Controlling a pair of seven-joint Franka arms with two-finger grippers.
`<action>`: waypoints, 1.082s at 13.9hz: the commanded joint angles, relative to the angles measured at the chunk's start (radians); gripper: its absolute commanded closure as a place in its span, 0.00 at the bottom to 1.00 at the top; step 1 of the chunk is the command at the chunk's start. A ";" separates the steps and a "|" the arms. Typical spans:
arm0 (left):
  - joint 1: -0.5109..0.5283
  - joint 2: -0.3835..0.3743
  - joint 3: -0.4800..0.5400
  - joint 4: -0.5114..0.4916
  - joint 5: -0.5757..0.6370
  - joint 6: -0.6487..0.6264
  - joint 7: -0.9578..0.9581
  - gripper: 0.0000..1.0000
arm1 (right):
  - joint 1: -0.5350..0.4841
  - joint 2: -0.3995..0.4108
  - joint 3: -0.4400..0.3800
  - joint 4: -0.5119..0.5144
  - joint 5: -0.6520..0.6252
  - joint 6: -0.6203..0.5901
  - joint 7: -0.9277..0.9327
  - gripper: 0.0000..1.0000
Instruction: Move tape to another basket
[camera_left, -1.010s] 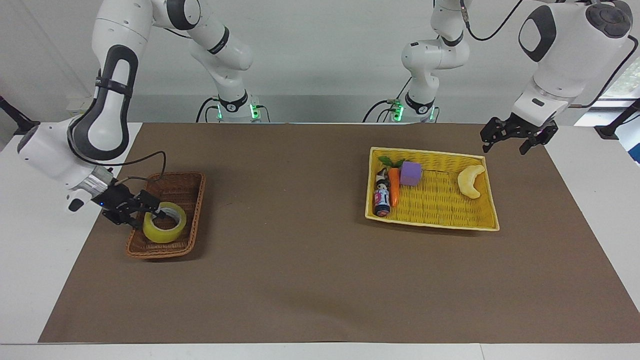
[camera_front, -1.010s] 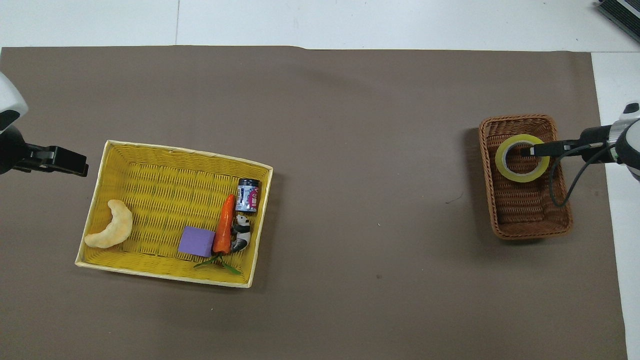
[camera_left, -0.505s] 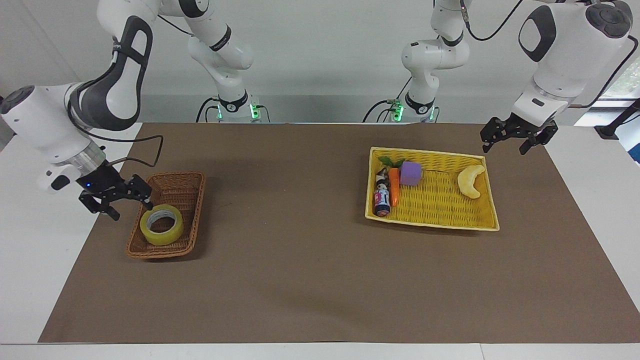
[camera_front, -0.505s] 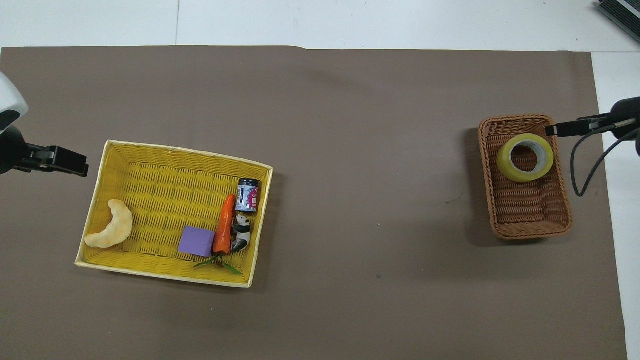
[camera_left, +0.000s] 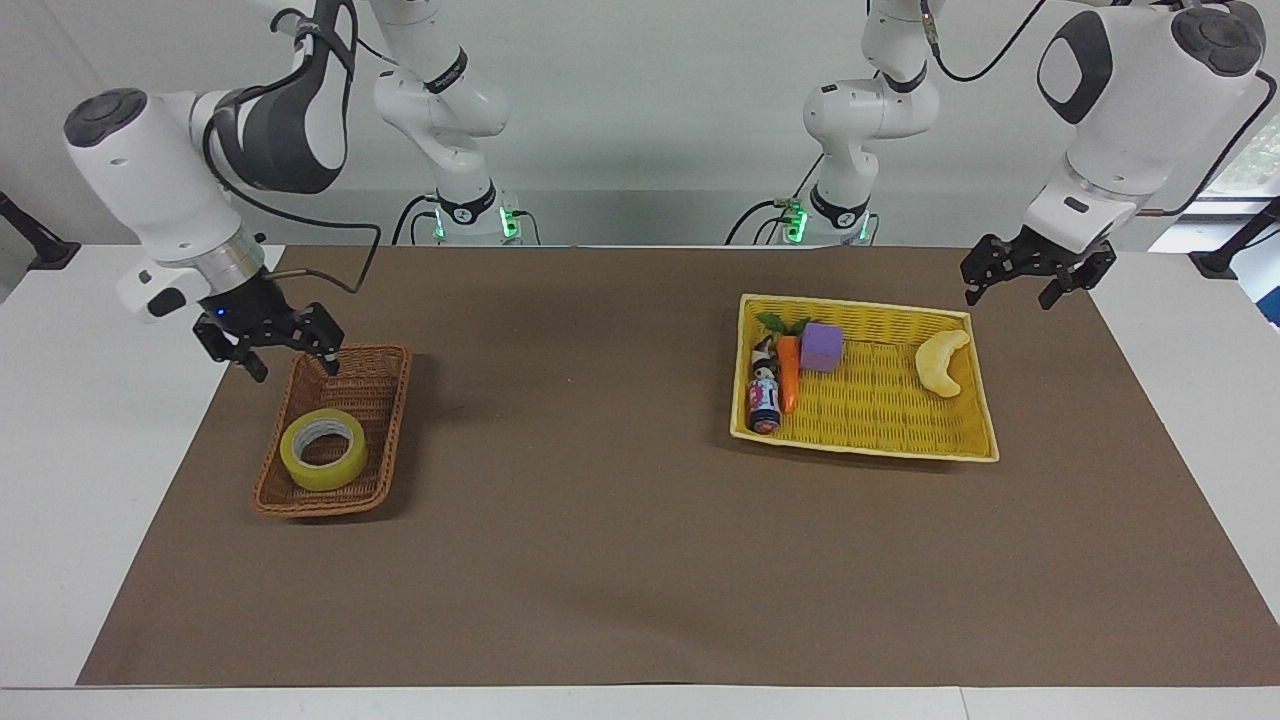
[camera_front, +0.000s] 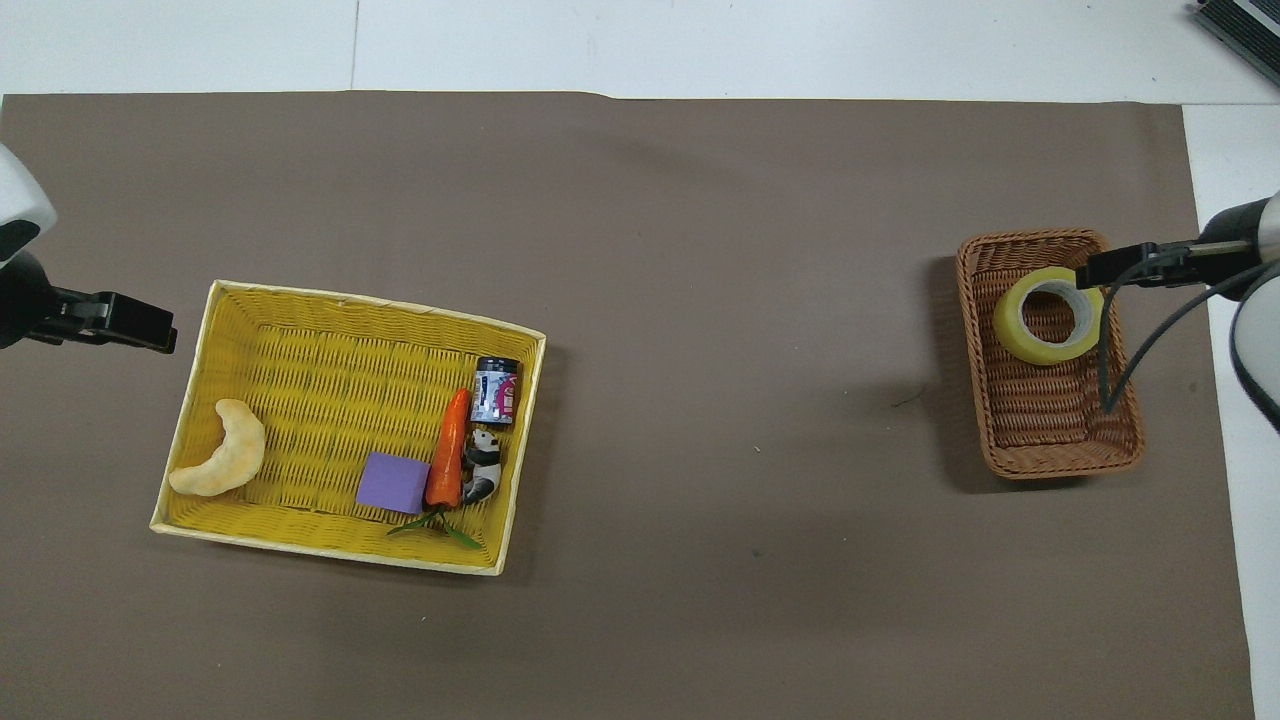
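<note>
The yellow tape (camera_left: 323, 449) (camera_front: 1048, 316) lies flat in the dark brown wicker basket (camera_left: 398, 420) (camera_front: 1050, 425), in the half farther from the robots. My right gripper (camera_left: 292, 365) (camera_front: 1095, 270) hangs open and empty above that basket's rim, apart from the roll. At the left arm's end of the table, my left gripper (camera_left: 1008, 295) (camera_front: 140, 330) waits, open and empty, in the air by a corner of the yellow basket (camera_left: 880, 420) (camera_front: 320, 370).
The yellow basket holds a pale crescent toy (camera_left: 943, 362), a purple block (camera_left: 822, 347), a carrot (camera_left: 789, 372), a small bottle (camera_left: 765, 400) and a panda figure (camera_front: 483, 462). A brown mat (camera_left: 600, 500) covers the table between the two baskets.
My right gripper drew out of the tape's ring and rose above the basket. The roll settled flat in the brown basket. The left arm stayed still.
</note>
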 joint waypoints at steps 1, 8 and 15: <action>0.016 -0.022 -0.012 -0.029 0.015 0.015 0.004 0.00 | 0.074 -0.078 0.001 -0.044 -0.044 -0.055 0.175 0.00; 0.016 -0.022 -0.012 -0.029 0.015 0.016 0.004 0.00 | 0.107 -0.132 0.012 0.118 -0.049 -0.291 0.325 0.00; 0.016 -0.022 -0.012 -0.029 0.015 0.016 0.004 0.00 | 0.093 -0.158 -0.001 0.177 -0.078 -0.413 0.271 0.00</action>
